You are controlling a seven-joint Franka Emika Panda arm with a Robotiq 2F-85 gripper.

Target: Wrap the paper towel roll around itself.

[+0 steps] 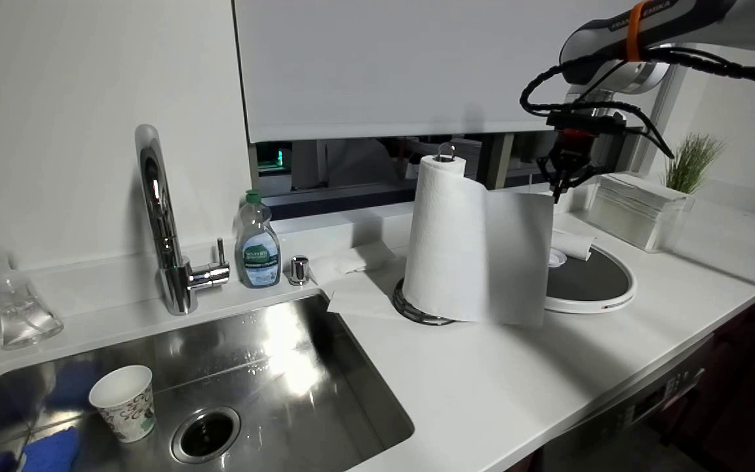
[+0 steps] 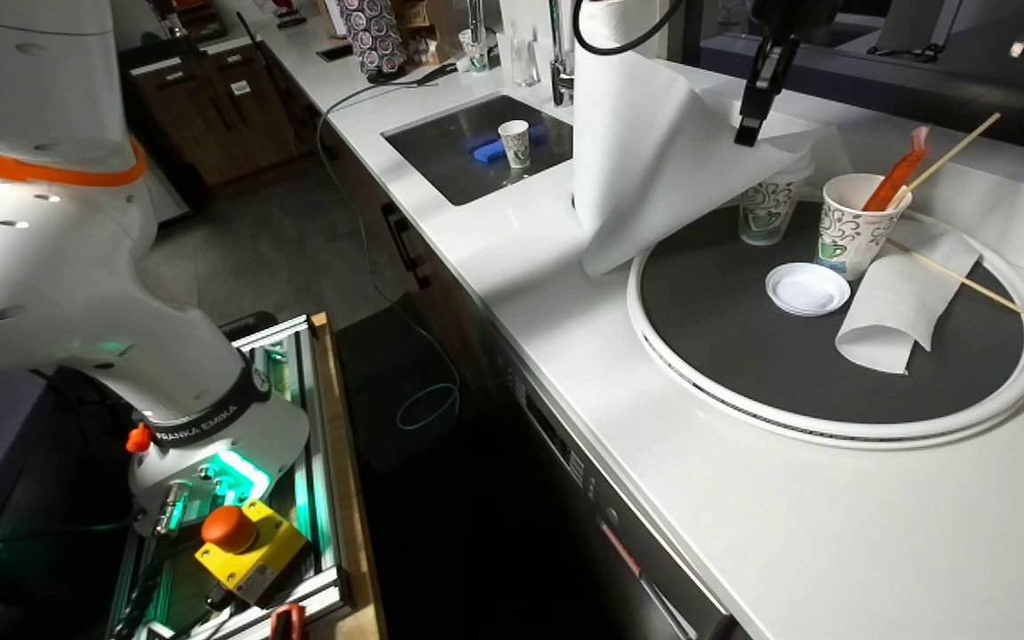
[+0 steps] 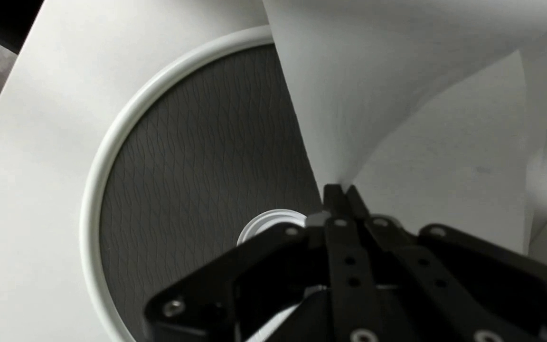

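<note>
The white paper towel roll stands upright on its dark wire holder beside the sink. Its loose sheet is pulled out from the roll toward the robot's gripper. The gripper's fingertips are closed on the sheet's upper free corner, and the rest hangs down in a curved drape. The same sheet and gripper show in an exterior view, where the roll's top is cut off. In the wrist view the sheet narrows into the shut fingertips.
A round dark turntable with a white rim holds paper cups, a white lid and a curled paper piece. The sink, faucet and soap bottle stand beyond the roll. A napkin box sits behind.
</note>
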